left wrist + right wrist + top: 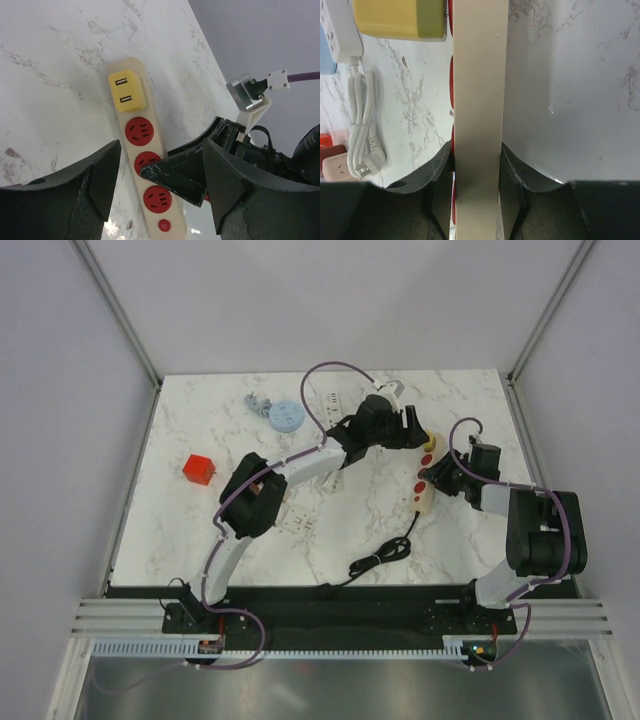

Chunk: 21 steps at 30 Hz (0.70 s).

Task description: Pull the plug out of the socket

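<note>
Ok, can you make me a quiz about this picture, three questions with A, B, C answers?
1. Where is the yellow plug?
A. on the far end of the power strip
B. on the floor
C. in a cup

2. What colour is the cube?
A. blue
B. red
C. green

3. What is the right end effector doing?
A. hanging open in the air
B. squeezing the power strip
C. holding the cube

Answers:
1. A, it sits on the strip's end, above the red sockets.
2. B, it is plainly red.
3. B, its fingers press on both sides of the strip.
</note>
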Motion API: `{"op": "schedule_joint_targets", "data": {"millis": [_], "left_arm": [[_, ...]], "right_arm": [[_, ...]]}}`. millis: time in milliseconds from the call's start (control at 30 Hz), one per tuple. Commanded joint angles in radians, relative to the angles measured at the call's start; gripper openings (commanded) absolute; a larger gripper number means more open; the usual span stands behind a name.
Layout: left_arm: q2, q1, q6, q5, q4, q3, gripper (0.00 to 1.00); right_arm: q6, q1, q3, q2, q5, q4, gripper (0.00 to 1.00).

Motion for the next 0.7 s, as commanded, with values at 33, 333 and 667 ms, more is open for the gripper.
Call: {"op": "schedule_joint_targets", "data": {"millis": [33,333,667], "left_arm": [[0.081,-0.007,-0.055,-0.056,0.043,0.103,0.73],[0.213,-0.006,-0.132,-0.029,-0.015,0.255,0.74],[0.346,-0.001,-0.231,0.005,-0.021,0.399,0.7]], "right_arm": [[-0.078,0.018,-0.033,0.03,0.101,-0.142,0.0],[-0.083,0.036,-0.034,0.018,0.096,-0.137,0.0],[-0.087,0.05,-0.033,0.016,0.086,-0.135,0.0]]}}
